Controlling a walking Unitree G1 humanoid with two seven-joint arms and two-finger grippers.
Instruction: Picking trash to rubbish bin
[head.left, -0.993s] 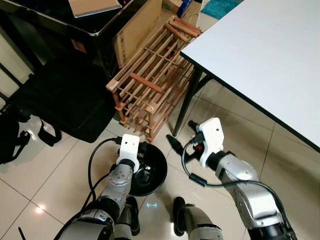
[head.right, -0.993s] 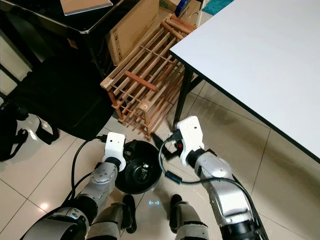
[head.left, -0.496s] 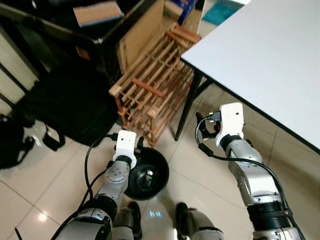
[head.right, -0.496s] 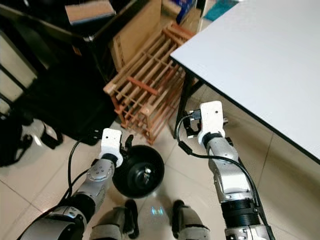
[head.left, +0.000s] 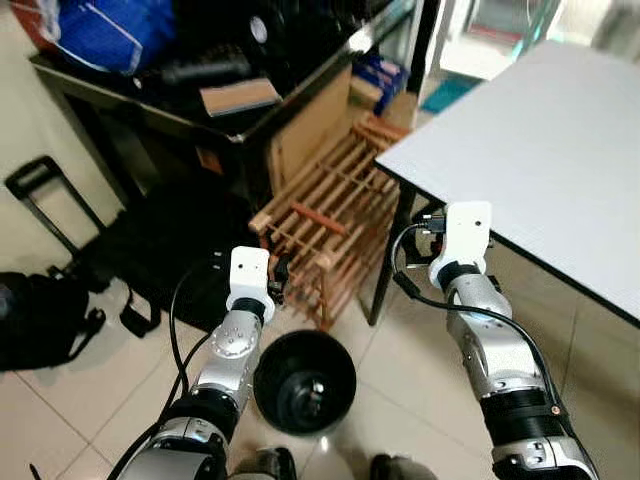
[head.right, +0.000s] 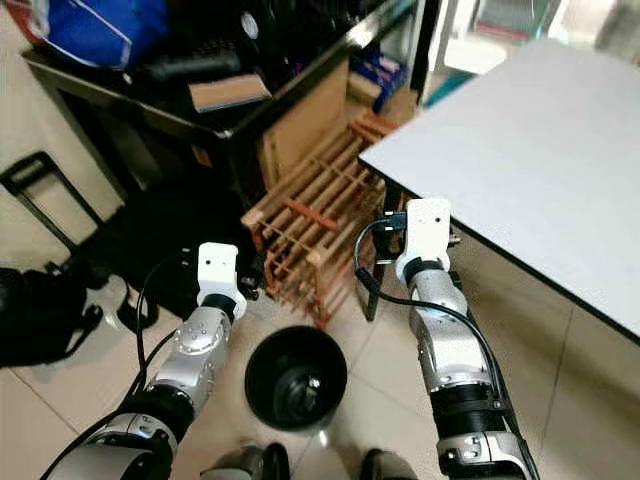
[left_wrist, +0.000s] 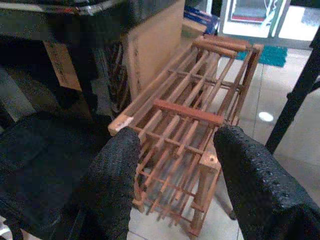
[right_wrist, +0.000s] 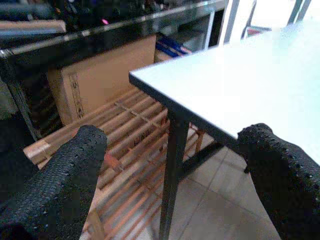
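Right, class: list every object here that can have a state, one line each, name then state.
Round black rubbish bin: upright on the floor, open-topped.
Slatted wooden rack: upright, standing by the dark table.
Left gripper: open, holding nothing.
Right gripper: open, holding nothing.
Brown cardboard box: closed, standing under the dark table.

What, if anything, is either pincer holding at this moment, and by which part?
Nothing is held. The left pincer is open with only the wooden rack beyond it; the right pincer is open before the white table.
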